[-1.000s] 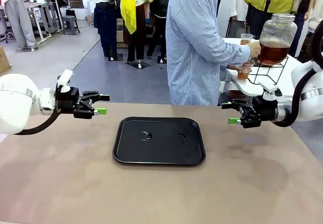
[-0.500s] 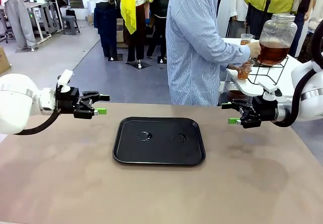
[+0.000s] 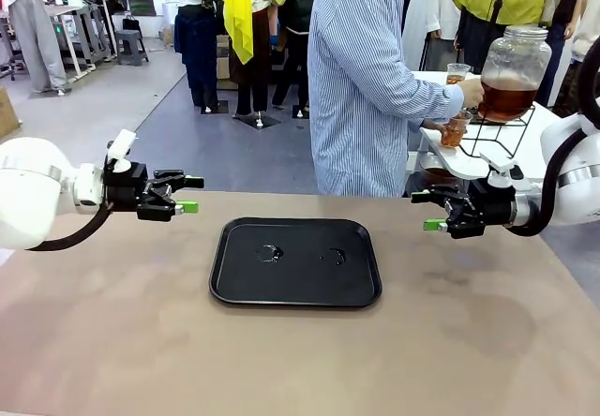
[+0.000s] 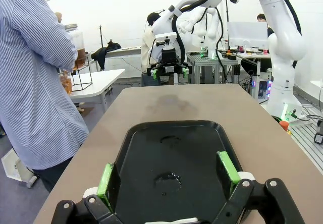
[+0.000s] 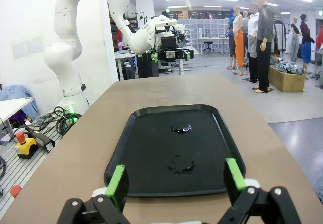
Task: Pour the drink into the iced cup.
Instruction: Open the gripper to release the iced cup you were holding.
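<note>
The drink shows amber in a big clear lidded jar [image 3: 512,71] on a wire stand, on a white side table beyond the far right corner. A person in a striped shirt holds a clear cup [image 3: 455,131] of drink at the jar's tap; a second cup [image 3: 457,70] stands behind the hand. Which one is the iced cup I cannot tell. My left gripper [image 3: 190,194] hovers open left of the black tray [image 3: 244,285]. My right gripper [image 3: 424,210] hovers open right of it. Both are empty, their green pads apart in the left wrist view [image 4: 167,172] and right wrist view [image 5: 175,177].
Two small wet patches [image 3: 270,252] [image 3: 335,257] lie on the tray. The white side table [image 3: 469,161] and wire stand [image 3: 497,135] sit behind my right gripper. The person [image 3: 361,79] stands at the far edge. Brown tabletop stretches all around the tray.
</note>
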`<state>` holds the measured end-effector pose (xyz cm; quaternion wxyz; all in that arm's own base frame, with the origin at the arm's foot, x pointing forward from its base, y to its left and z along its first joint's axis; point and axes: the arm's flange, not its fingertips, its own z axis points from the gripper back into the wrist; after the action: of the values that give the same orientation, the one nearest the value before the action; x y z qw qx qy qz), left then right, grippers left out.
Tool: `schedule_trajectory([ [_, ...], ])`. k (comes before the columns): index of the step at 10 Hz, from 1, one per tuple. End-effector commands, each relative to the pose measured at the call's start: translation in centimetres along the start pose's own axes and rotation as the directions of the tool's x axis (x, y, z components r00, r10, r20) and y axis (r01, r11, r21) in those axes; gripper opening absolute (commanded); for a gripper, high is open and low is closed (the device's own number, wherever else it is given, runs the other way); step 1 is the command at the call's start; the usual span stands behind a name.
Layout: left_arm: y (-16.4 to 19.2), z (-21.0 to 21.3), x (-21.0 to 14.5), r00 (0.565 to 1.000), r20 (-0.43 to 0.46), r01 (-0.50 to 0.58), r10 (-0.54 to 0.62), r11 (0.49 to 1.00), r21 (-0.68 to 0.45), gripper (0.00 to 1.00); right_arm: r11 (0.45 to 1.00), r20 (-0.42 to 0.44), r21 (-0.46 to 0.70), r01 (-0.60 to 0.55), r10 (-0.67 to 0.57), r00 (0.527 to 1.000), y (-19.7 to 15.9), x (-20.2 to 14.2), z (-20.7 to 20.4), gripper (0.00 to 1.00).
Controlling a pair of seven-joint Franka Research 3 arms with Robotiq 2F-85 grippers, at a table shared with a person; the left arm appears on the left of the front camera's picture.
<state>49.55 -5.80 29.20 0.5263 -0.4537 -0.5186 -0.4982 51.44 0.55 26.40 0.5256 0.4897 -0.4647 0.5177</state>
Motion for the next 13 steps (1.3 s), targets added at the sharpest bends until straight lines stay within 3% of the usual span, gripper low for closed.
schedule_trajectory([
  [1,-0.01,-0.12,0.12,1.0,0.005,0.001,-0.001,1.0,0.003,1.0,1.0,0.004,0.005,-0.006,0.006,1.0,-0.09,0.28,-0.09,1.0],
  [13,-0.01,-0.12,0.12,1.0,0.005,0.001,-0.001,1.0,0.003,1.0,1.0,0.004,0.005,-0.006,0.006,1.0,-0.09,0.28,-0.09,1.0],
])
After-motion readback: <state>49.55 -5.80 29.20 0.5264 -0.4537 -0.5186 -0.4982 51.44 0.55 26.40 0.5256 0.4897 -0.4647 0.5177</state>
